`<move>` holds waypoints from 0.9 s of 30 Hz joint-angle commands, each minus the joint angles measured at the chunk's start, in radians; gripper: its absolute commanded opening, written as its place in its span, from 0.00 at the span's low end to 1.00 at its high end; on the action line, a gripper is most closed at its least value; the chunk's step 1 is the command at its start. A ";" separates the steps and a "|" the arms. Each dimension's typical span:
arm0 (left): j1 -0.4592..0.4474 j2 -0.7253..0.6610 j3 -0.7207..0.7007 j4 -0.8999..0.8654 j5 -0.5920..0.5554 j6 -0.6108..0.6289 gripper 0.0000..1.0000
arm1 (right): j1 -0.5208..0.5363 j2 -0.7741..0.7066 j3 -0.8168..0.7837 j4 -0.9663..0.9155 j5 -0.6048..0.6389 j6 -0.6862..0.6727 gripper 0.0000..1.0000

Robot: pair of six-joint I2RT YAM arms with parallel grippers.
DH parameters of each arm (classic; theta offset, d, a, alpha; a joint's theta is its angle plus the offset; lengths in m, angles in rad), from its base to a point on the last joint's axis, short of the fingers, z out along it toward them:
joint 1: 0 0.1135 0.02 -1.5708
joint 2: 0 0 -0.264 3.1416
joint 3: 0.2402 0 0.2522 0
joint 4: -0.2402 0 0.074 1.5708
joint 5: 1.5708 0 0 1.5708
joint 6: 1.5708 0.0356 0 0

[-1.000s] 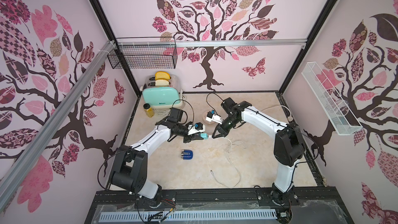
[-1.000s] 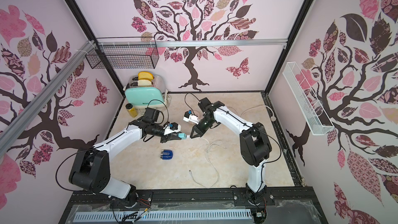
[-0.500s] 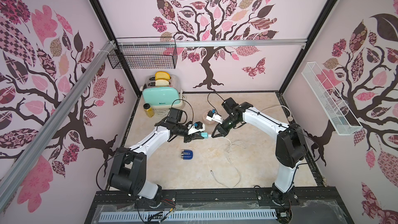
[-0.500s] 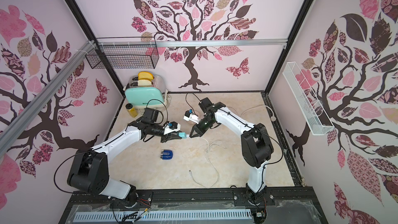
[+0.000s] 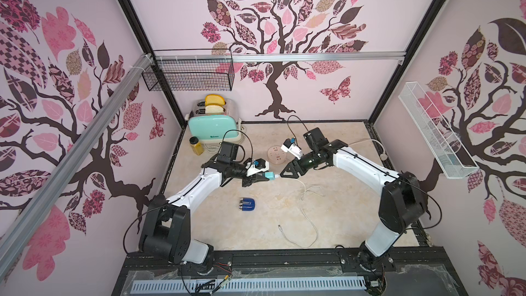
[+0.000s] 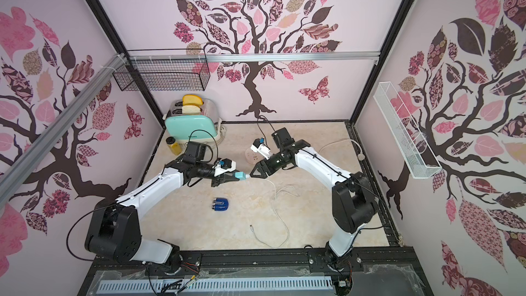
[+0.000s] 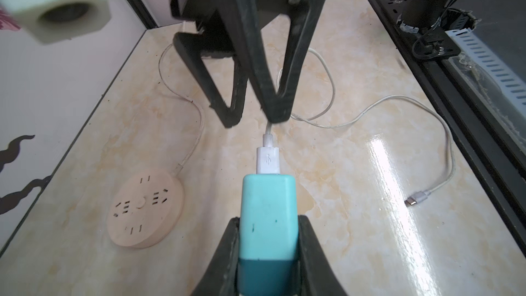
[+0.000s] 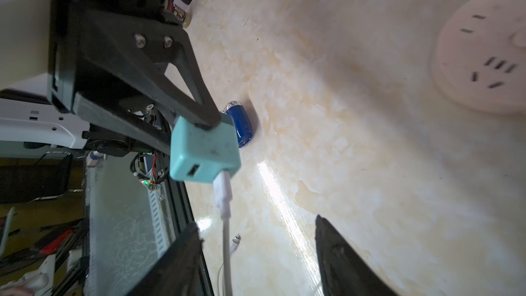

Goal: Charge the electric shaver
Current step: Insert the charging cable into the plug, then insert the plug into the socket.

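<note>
Cable end (image 5: 279, 226) nearest the robot bases, loose on the table (image 5: 355, 223). Just beyond it, shaver (image 5: 247, 204): flat on the tabletop, silver head toward the left arm's side, touched by neither gripper. Plain in both top views; in the right wrist view only partly covered by the adapter (image 8: 203, 152); out of the left wrist view altogether. Farther on, left gripper (image 5: 263, 177), closed tight on that mint adapter and holding it above the table. Tip to tip with it, right gripper (image 5: 283, 174); jaws hard to judge from above. Settled by the left wrist view: right gripper (image 7: 253, 116) spread wide, holding nothing, white cable (image 7: 268, 128) running up to one fingertip, contact unclear. Readable only in the wrist views: USB plug (image 7: 267, 160) seated in the adapter. Farther still, round socket disc (image 5: 276, 155), then toaster (image 5: 215, 129) against the back wall.
</note>
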 commanded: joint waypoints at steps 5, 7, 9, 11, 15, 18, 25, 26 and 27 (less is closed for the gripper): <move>0.029 -0.012 0.017 0.009 -0.028 -0.046 0.00 | -0.006 -0.274 -0.259 0.492 -0.037 0.558 0.99; 0.029 -0.007 0.020 0.014 -0.045 -0.076 0.00 | 0.014 -0.327 -0.314 0.634 -0.046 0.708 1.00; 0.027 -0.005 0.017 0.024 -0.067 -0.095 0.00 | 0.056 -0.352 -0.309 0.635 -0.015 0.737 0.99; 0.028 -0.007 0.016 0.040 -0.078 -0.119 0.00 | 0.093 -0.347 -0.311 0.633 -0.002 0.761 0.99; 0.022 -0.011 0.022 0.073 -0.075 -0.175 0.00 | 0.125 -0.301 -0.425 0.835 0.033 0.946 0.99; 0.017 -0.020 0.022 0.070 -0.080 -0.193 0.00 | 0.136 -0.272 -0.471 0.906 0.089 1.025 0.99; 0.016 -0.032 0.004 0.101 -0.039 -0.241 0.00 | 0.140 -0.210 -0.488 0.983 0.142 1.078 0.93; 0.014 -0.031 0.004 0.103 -0.031 -0.243 0.00 | 0.142 -0.191 -0.478 1.002 0.144 1.080 0.92; 0.010 -0.029 0.003 0.103 -0.028 -0.241 0.00 | 0.142 -0.172 -0.468 1.022 0.145 1.081 0.91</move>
